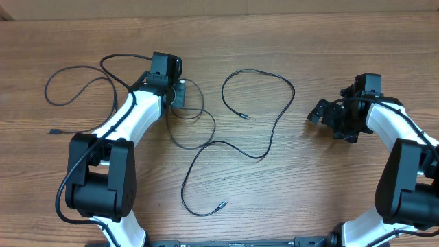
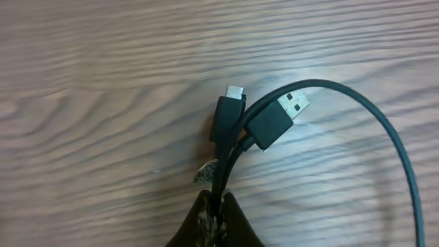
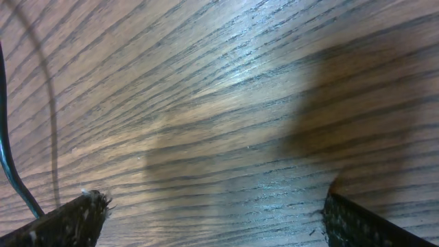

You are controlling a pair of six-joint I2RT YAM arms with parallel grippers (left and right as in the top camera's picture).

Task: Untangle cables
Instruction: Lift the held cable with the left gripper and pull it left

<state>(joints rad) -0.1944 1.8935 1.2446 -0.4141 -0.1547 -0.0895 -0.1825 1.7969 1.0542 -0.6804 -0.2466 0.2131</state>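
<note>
Left gripper (image 2: 214, 211) is pinched shut on two cables (image 2: 230, 147) just behind their plugs (image 2: 278, 116), left of table (image 1: 343, 41) centre. Right gripper (image 3: 212, 209) is spread wide over bare wood. You're at the pull-apart step, so next carry the lifted plugs clear and watch for snags.

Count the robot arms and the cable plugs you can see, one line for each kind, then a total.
Arms: 2 (left arm, right arm)
Plugs on cables in the left gripper: 2 (wide plug, narrow plug)
Plugs loose on the table: 3 (left plug, middle plug, front plug)
Total: 7
</note>
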